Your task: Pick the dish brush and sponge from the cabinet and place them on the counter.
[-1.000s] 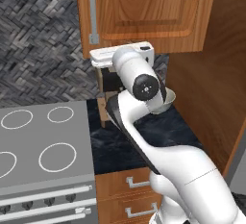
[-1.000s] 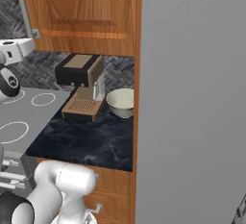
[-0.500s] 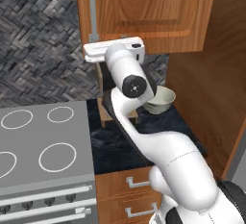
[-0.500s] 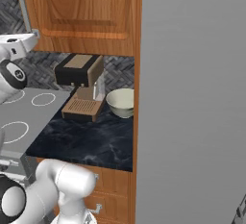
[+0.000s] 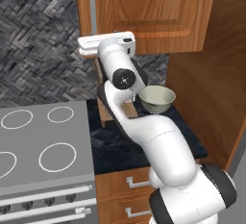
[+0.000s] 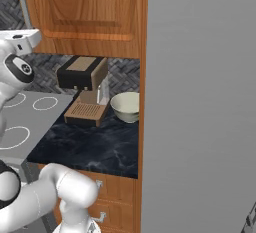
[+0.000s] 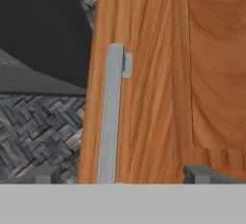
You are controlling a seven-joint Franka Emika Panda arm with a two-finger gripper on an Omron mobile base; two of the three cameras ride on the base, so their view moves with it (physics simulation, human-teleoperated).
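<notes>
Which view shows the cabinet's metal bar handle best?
The hand view: the bar handle runs large up the door's edge, its upper mount plain. The left base view shows it small above the hand; the right base view catches it small at the top left corner.

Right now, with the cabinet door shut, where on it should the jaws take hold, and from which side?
On the grey bar handle, near its middle. It runs upright along the left edge of the cabinet door and stands off the wood on a small post, leaving room behind. Come straight at the door face with the open gripper, one jaw on each side of the bar, as the hand view already frames it.
</notes>
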